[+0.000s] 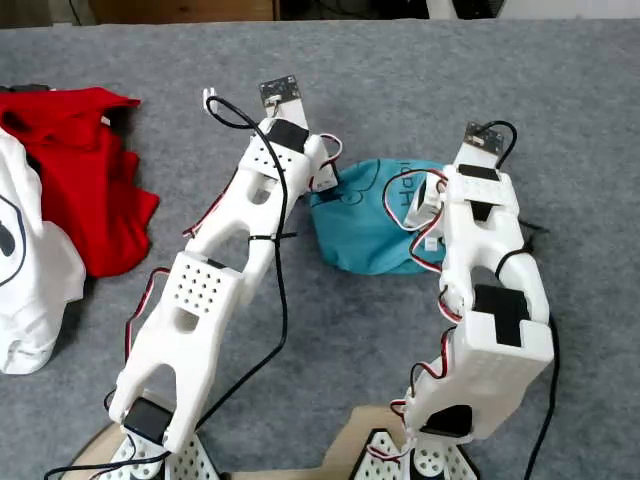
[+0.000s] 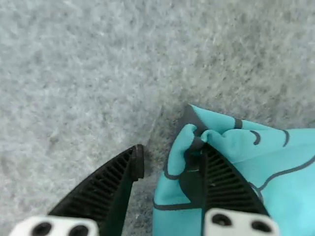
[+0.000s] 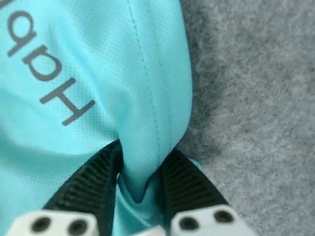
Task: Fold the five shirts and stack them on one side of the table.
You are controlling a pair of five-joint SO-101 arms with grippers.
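A teal shirt (image 1: 365,225) lies crumpled in the middle of the grey table. My left gripper (image 1: 323,184) stands over its left edge. In the left wrist view this gripper (image 2: 170,155) is open, and a bunched corner of the teal shirt (image 2: 231,147) rests against one finger, with bare table by the other finger. My right gripper (image 1: 428,210) is at the shirt's right side. In the right wrist view it (image 3: 142,152) is shut on a raised fold of the teal shirt (image 3: 98,73), which carries dark printed letters.
A red shirt (image 1: 90,170) lies crumpled at the table's left side. A white shirt (image 1: 30,270) partly overlaps it at the left edge. The grey felt table (image 1: 560,100) stretches bare behind and to the right of the arms.
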